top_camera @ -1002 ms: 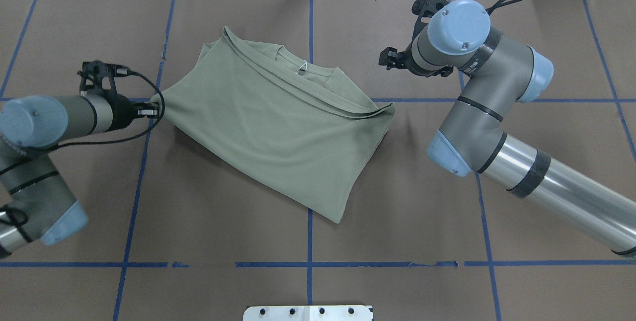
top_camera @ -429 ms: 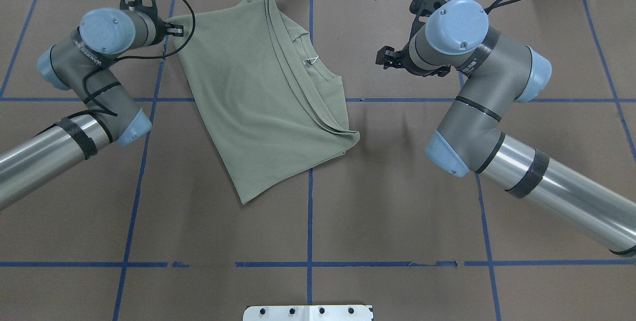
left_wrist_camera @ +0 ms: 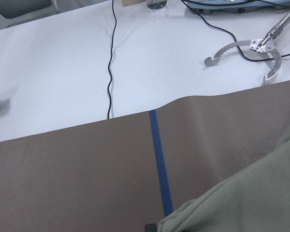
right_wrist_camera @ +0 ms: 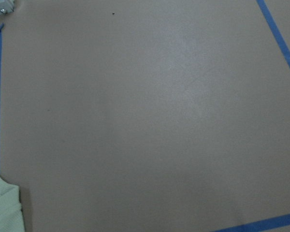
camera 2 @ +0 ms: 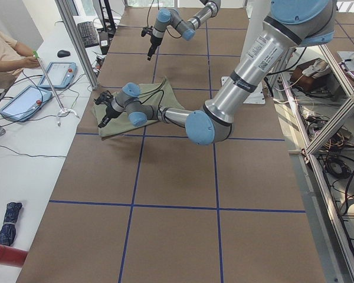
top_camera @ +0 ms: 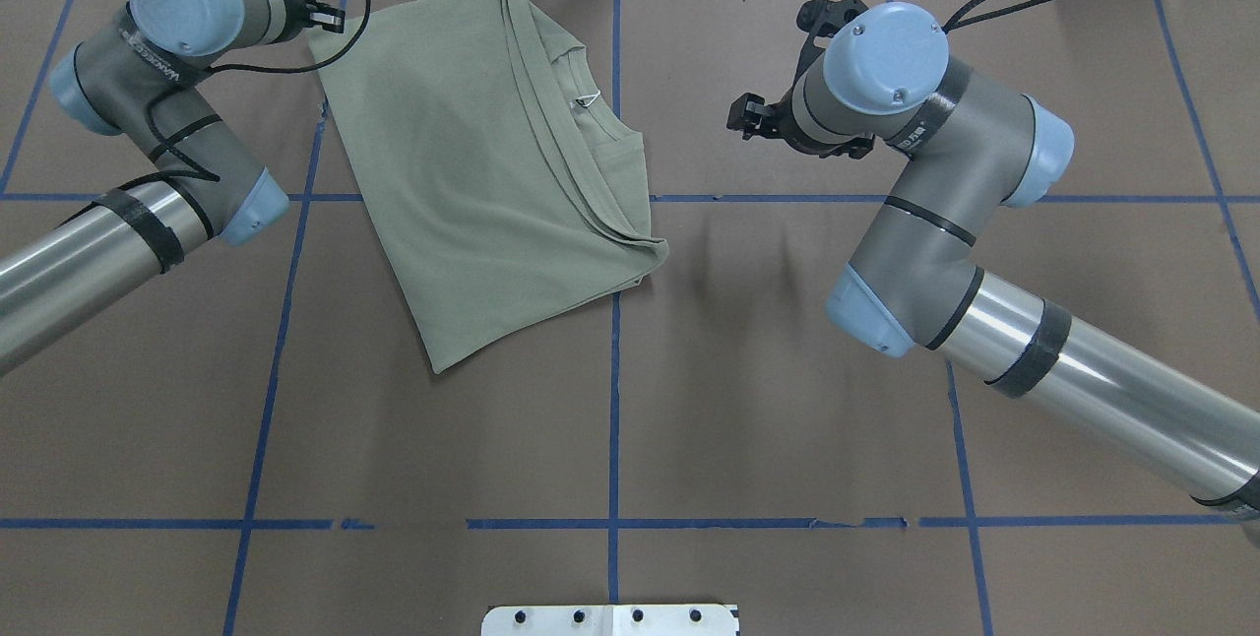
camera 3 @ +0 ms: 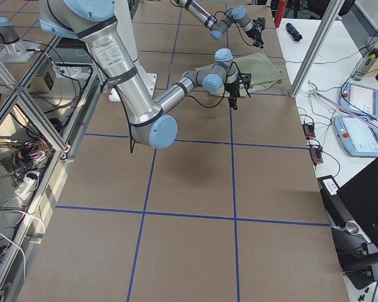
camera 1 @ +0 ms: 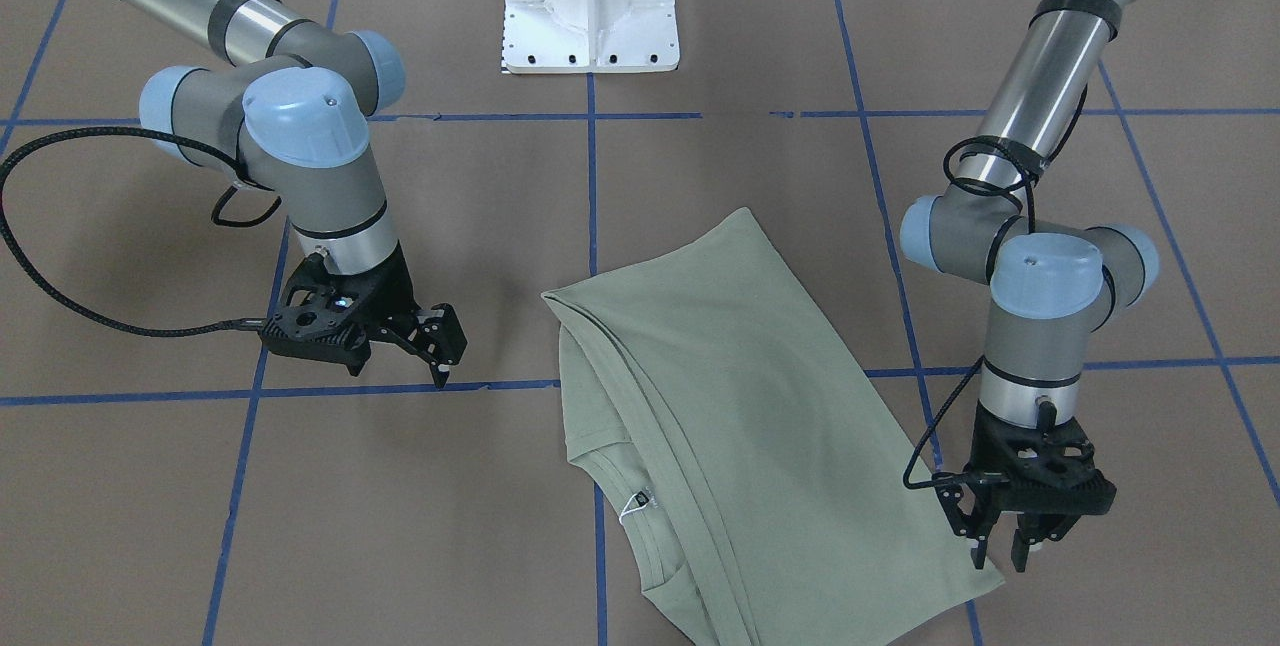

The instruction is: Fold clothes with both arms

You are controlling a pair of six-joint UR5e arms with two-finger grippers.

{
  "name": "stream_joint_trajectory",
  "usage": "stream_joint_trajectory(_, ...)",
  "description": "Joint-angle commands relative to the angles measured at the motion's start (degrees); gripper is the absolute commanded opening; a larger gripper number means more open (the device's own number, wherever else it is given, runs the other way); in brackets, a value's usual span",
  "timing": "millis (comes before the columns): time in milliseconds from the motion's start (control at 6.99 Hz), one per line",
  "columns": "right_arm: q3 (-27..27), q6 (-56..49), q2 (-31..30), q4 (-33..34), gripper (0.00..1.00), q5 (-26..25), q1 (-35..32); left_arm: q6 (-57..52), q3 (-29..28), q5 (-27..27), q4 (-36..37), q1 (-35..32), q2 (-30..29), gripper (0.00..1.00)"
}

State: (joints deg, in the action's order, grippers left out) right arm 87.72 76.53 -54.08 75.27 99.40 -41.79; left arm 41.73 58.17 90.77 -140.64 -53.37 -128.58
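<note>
one folded shirt (top_camera: 492, 154); two claws, left gripper (camera 1: 998, 551) and right gripper (camera 1: 445, 358), both spread apart.

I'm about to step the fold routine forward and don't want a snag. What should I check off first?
1. Hold of the left gripper on the shirt corner: cannot tell. Its fingertips sit at the corner, but the clamp itself isn't visible.
2. Is the right gripper free: ok. It is open and empty, over bare table, apart from the shirt.
3. Shirt square to the blue tape lines: not ok. It lies askew.
4. Shirt wholly on the table: ok, though its far edge lies close to the table's edge.
</note>
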Motion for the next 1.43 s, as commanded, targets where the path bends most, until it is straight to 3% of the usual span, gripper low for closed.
stream_joint_trajectory(0, -7.08, 10.34, 8.58, 0.05, 0.88, -3.39, 2.57, 0.37, 7.18, 10.54, -3.82, -0.24, 4.71, 1.00)
stream_joint_trajectory(143, -13.48, 12.74, 13.51, -1.69, 0.81, -5.51, 4.07, 0.46, 9.39, 10.65, -4.90, 0.45, 6.39, 1.00)
stream_joint_trajectory(429, -20.55, 13.99, 15.66, -7.67, 0.69, -8.33, 6.70, 0.37, 9.33, 10.66, -4.99, 0.90, 6.50, 1.00)
stream_joint_trajectory(859, -21.28, 13.99, 15.76, -7.60, 0.55, -9.31, 9.35, 0.46, 9.33, 10.66, -4.99, 1.78, 6.50, 1.00)
stream_joint_trajectory(1288, -22.07, 13.90, 15.58, -7.25, 0.51, -10.19, 10.50, 0.37, 9.15, 10.65, -4.99, 1.78, 6.50, 1.00)
